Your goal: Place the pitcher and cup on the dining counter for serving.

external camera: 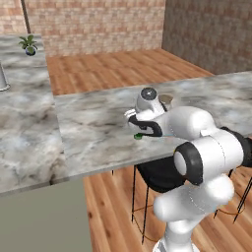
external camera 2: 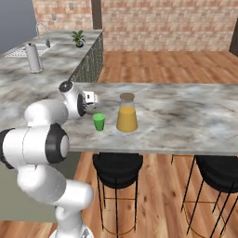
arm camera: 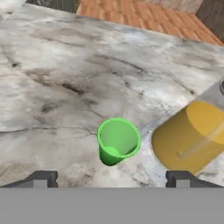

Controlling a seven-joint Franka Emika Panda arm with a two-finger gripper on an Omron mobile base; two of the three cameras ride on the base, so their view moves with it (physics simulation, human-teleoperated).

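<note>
The small green cup (arm camera: 117, 141) stands upright on the dining counter (arm camera: 57, 74), just beyond my open gripper (arm camera: 111, 178), whose fingertips are spread wide with nothing between them. The yellow-orange pitcher (arm camera: 192, 135) stands right beside the cup. From the right base camera, the cup (external camera 2: 99, 122) is left of the pitcher (external camera 2: 126, 114) on the marbled slab (external camera 2: 186, 111), and my hand hovers just behind and above the cup. In the left base view, a sliver of the cup (external camera: 139, 136) peeks out under my hand and the pitcher's rim (external camera: 166, 98) shows behind it.
Black bar stools (external camera 2: 117, 167) (external camera 2: 216, 172) stand under the counter's overhang. To the left runs the kitchen counter (external camera 2: 28, 79) with a pale grey canister (external camera 2: 33, 58) and a potted plant (external camera 2: 79, 37). Wooden floor lies beyond the dining counter.
</note>
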